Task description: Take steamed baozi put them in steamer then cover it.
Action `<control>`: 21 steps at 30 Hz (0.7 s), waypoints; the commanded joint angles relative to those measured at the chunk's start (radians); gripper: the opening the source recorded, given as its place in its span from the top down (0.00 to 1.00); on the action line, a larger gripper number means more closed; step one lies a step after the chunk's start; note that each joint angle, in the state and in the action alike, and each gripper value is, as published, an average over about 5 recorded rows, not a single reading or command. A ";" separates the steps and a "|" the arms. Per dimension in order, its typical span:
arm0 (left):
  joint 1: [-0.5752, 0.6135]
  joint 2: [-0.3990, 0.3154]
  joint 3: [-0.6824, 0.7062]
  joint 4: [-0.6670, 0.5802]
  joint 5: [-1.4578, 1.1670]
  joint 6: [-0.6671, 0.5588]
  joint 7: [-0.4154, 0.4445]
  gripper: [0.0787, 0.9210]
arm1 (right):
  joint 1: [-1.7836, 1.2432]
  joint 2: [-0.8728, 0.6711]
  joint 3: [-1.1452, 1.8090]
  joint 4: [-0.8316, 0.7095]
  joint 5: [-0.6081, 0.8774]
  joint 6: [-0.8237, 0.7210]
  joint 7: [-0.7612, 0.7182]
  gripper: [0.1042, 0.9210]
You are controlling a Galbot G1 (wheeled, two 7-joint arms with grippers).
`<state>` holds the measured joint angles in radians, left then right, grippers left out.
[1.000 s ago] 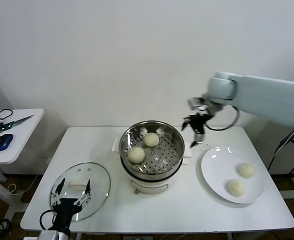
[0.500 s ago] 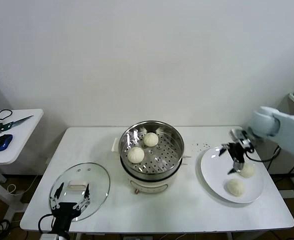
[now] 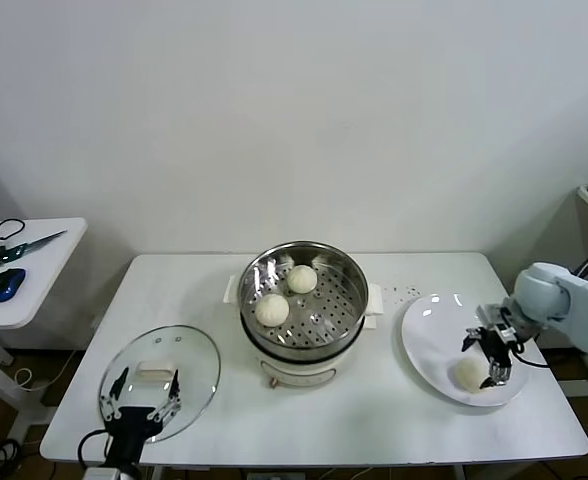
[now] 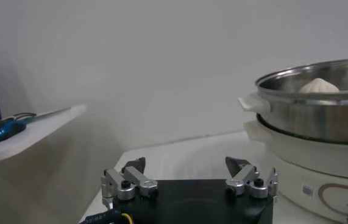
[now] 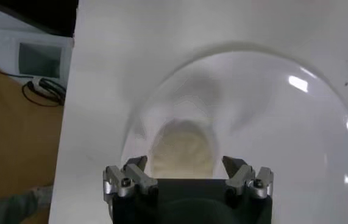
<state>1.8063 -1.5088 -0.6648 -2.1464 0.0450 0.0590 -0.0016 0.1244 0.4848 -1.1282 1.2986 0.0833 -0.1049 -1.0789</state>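
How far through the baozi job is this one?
About halfway. Two baozi sit in the steamer. The right gripper is open around a third on the plate; a fourth isn't visible. The cover lies on the table by the left gripper.

I see a white plate [image 3: 429,345] lying flat near the right edge of the white bench [image 3: 214,300]. Off the bench's left edge stands a small white side table [image 3: 34,262] carrying a blue computer mouse [image 3: 6,284], green-handled scissors [image 3: 24,244] and a black cable [image 3: 2,230].
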 commanded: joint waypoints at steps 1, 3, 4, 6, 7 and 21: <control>0.001 -0.003 0.001 0.007 0.003 -0.001 0.000 0.12 | -0.095 -0.004 0.070 -0.028 -0.047 0.005 0.004 0.12; 0.002 -0.004 0.003 0.009 0.005 -0.002 -0.002 0.12 | -0.095 0.006 0.074 -0.035 -0.046 0.005 0.008 0.12; 0.002 -0.004 0.004 0.010 0.006 -0.003 -0.004 0.12 | -0.095 0.011 0.075 -0.038 -0.046 0.005 0.010 0.12; 0.003 -0.004 0.005 0.011 0.008 -0.004 -0.009 0.12 | -0.093 0.018 0.073 -0.041 -0.045 0.004 0.011 0.12; 0.003 -0.004 0.005 0.010 0.008 -0.004 -0.011 0.12 | -0.092 0.020 0.070 -0.040 -0.045 0.004 0.010 0.12; 0.014 -0.006 0.009 0.011 0.012 -0.010 -0.010 0.12 | -0.086 0.025 0.065 -0.046 -0.062 0.019 0.001 0.20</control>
<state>1.8186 -1.5140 -0.6572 -2.1360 0.0557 0.0494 -0.0097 0.0526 0.5087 -1.0694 1.2561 0.0302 -0.0879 -1.0766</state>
